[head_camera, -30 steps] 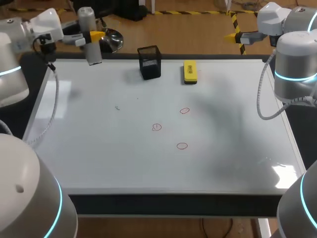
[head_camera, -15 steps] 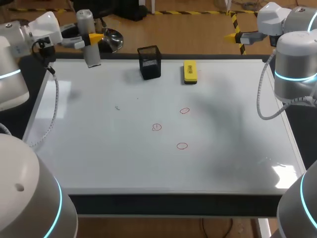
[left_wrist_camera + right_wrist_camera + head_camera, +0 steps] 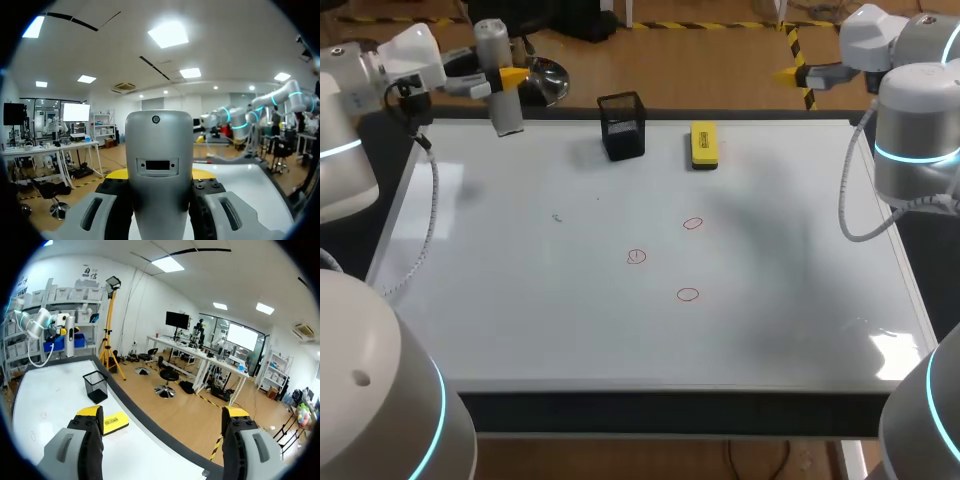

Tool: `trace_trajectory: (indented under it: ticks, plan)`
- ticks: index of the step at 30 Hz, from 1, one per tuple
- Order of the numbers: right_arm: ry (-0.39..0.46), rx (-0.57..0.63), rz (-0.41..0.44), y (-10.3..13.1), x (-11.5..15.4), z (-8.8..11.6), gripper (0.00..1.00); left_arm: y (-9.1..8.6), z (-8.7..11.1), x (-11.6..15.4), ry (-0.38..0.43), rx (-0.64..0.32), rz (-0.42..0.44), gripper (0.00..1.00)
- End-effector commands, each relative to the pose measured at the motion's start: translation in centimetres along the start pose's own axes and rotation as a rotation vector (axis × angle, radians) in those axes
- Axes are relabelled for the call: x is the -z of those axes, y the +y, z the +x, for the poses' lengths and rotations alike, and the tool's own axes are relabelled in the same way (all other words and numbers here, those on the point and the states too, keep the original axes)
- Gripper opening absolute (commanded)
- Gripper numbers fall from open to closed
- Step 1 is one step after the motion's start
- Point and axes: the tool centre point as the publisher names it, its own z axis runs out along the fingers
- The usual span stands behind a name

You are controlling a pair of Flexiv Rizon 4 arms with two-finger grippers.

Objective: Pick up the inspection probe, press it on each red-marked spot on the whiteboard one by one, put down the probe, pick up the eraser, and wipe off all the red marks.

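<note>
At eleven o'clock over the whiteboard [image 3: 520, 300], your left end effector [image 3: 512, 74] is clamped on the inspection probe [image 3: 505, 110]. The probe is a grey cylinder held upright, its lower end near the board's far edge. Your left wrist view shows both fingers [image 3: 112, 197] pressed against its sides. Off the one o'clock corner, your right end effector [image 3: 790, 72] hangs spread wide with nothing in it. Three red marks [image 3: 637, 257], all small rings, sit around the board's middle, well apart from both arms. At twelve o'clock you have the yellow eraser [image 3: 704, 145] lying flat on the board. A black mesh holder [image 3: 623, 127] stands near it, at its nine o'clock.
</note>
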Motion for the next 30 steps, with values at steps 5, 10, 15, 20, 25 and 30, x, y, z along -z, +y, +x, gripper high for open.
trace_trajectory:
  ticks: [5, 10, 15, 20, 25, 30]
  plan:
    - [0.349, 0.232, 0.098, 1.2, -2.2, -0.7, 1.00, 0.0, 0.0, 0.0, -0.001, -0.002, 0.002, 0.00]
    - [0.587, 0.439, 0.196, 1.3, -3.8, 1.1, 1.00, 0.0, 0.0, 0.0, -0.001, -0.002, 0.002, 0.00]
    - [0.833, 0.662, 0.273, 0.9, -5.2, 3.0, 1.00, 0.0, 0.0, 0.0, -0.001, -0.002, 0.002, 0.00]
    - [1.027, 0.868, 0.328, 1.0, -6.3, 4.9, 1.00, 0.0, 0.0, 0.0, -0.001, -0.002, 0.002, 0.00]
    - [1.125, 1.027, 0.370, 0.7, -7.3, 6.3, 1.00, 0.0, 0.0, 0.0, -0.001, -0.002, 0.002, 0.00]
    - [1.254, 1.224, 0.449, -0.6, -7.8, 7.6, 1.00, 0.0, 0.0, 0.0, -0.001, -0.002, 0.002, 0.00]
